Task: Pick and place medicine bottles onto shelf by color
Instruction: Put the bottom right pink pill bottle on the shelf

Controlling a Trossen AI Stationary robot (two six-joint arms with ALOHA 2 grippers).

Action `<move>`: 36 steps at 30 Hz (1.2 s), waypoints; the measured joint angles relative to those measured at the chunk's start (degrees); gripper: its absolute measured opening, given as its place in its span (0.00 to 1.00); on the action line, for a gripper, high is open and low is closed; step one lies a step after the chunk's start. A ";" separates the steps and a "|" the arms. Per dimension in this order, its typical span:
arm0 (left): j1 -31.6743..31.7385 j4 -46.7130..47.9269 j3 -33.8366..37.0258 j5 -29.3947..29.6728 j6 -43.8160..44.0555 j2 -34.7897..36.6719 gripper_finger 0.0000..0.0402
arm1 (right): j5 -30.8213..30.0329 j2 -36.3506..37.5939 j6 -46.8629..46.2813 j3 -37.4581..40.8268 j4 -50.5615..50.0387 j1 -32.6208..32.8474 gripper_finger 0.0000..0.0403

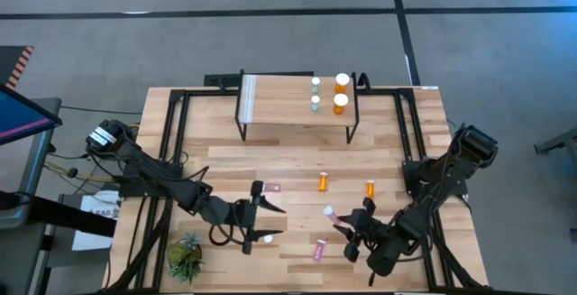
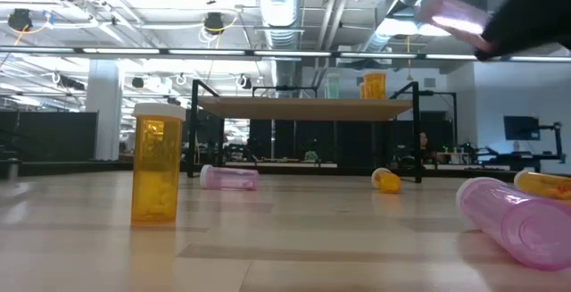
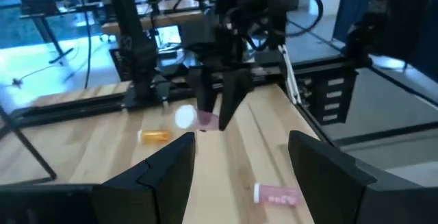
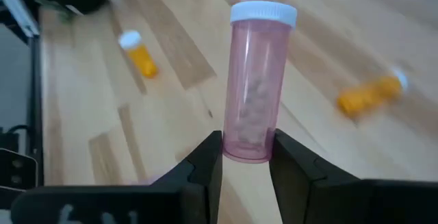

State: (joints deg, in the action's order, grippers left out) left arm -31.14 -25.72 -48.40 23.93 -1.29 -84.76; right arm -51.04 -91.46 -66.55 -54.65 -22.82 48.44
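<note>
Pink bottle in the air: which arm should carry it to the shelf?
The left arm, after a handover from the right arm. The right gripper already has its jaws shut on the pink bottle. The left gripper hangs open and empty. The shelf holds bottles only at one end.

No text, label, brand, number or sign can be read in any view; faint pale marks on the right tool's (image 4: 245, 157) dark body are too blurred to make out.
</note>
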 joint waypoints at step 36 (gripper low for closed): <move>4.86 -30.87 11.07 -4.11 1.35 1.15 0.56 | 0.90 -0.55 63.59 -0.04 53.97 -13.24 0.29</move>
State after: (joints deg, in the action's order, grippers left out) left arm -26.27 -56.59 -37.33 19.82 0.05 -83.61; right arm -50.14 -92.01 -2.96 -54.69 31.15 35.21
